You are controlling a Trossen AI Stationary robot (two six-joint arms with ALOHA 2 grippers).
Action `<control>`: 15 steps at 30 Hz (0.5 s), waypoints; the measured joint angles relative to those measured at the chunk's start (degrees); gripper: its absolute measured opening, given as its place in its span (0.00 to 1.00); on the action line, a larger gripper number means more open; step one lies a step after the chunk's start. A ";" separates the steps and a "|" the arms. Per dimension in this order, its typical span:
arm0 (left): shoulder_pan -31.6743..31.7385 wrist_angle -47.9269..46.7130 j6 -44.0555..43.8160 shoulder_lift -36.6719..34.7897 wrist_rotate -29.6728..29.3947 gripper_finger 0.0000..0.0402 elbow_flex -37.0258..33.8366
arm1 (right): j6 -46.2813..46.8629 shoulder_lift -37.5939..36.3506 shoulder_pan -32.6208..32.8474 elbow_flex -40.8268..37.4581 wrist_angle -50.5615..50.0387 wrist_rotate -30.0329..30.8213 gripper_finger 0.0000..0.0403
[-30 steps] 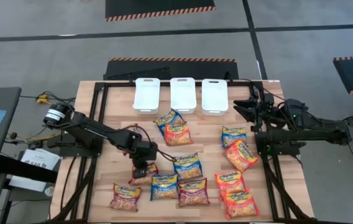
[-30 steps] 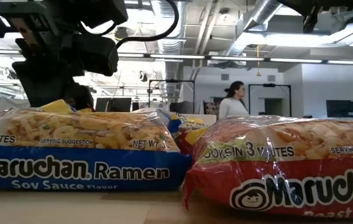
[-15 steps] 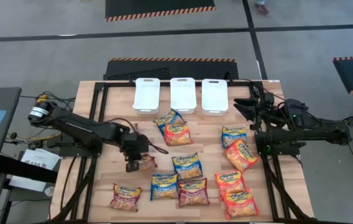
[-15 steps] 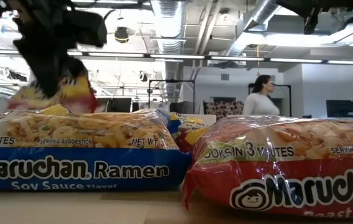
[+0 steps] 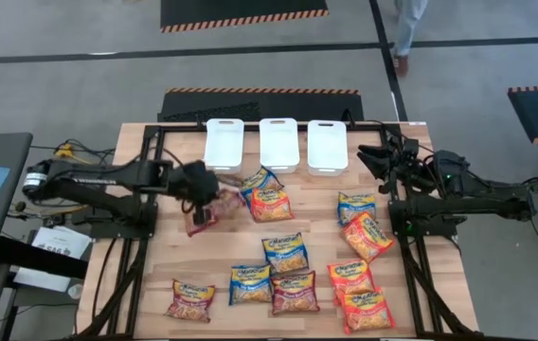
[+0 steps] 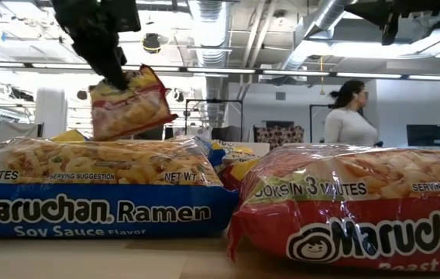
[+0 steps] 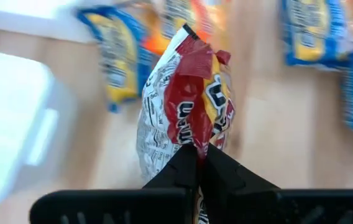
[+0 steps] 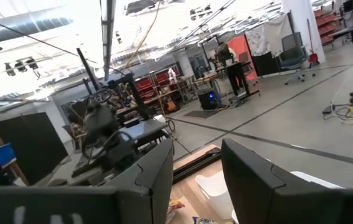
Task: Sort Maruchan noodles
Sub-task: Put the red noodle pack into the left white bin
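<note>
A maroon packet [image 5: 203, 210], pinched by the left tool [image 5: 196, 202], has been carried up off the worktop [image 5: 326, 232] toward the bins [image 5: 223, 144], while the right tool [image 5: 371, 161] is kept spread.

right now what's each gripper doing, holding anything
Left gripper: shut on a maroon noodle packet, lifted above the table.
Right gripper: open, empty, at the table's right edge.

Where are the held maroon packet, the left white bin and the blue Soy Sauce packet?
held maroon packet [image 6: 129, 105], low view, middle of its face.
left white bin [image 5: 223, 145], high view, bin floor.
blue Soy Sauce packet [image 6: 96, 211], low view, blue label band.
</note>
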 joint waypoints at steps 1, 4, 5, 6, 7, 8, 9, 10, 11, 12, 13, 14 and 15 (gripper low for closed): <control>1.81 0.48 1.84 -0.18 -0.04 0.00 0.00 | 0.00 0.00 0.00 0.00 0.00 0.37 0.40; 7.53 3.04 6.34 -0.36 -0.48 0.00 0.00 | 0.02 0.02 0.00 0.00 0.02 0.81 0.40; 9.41 4.69 8.05 -0.36 -0.45 0.00 0.02 | 0.02 0.02 0.00 0.00 0.02 0.89 0.40; 11.36 5.72 9.70 -0.35 -0.29 0.00 0.39 | 0.01 0.02 0.00 0.00 0.02 0.90 0.40; 13.24 6.33 11.38 -0.33 -0.21 0.00 1.01 | 0.00 0.02 0.00 0.00 0.02 0.92 0.40; 15.11 6.59 13.17 -0.13 -0.23 0.00 2.04 | 0.00 0.02 0.00 0.00 0.02 0.98 0.40; 17.00 6.83 15.00 0.25 -0.36 0.00 3.33 | -0.02 0.02 0.00 0.00 0.02 1.18 0.40; 18.83 6.88 16.88 0.71 -0.91 0.00 4.66 | -0.02 0.02 0.00 0.00 0.01 1.57 0.40; 20.54 6.88 18.68 1.02 -1.70 0.00 5.87 | -0.03 0.02 0.00 0.00 0.02 2.08 0.40; 22.53 6.94 20.51 1.43 -2.36 0.00 7.06 | -0.04 0.02 0.00 0.00 0.02 2.37 0.40; 24.43 7.29 22.26 2.01 -2.68 0.00 8.26 | -0.04 0.02 0.00 0.00 0.00 2.57 0.40; 26.39 7.93 23.79 2.75 -2.65 0.00 9.26 | -0.04 0.02 0.00 0.00 -0.04 2.63 0.40; 28.30 8.36 25.36 3.47 -2.61 0.00 10.06 | -0.04 0.02 0.00 0.00 -0.04 2.63 0.40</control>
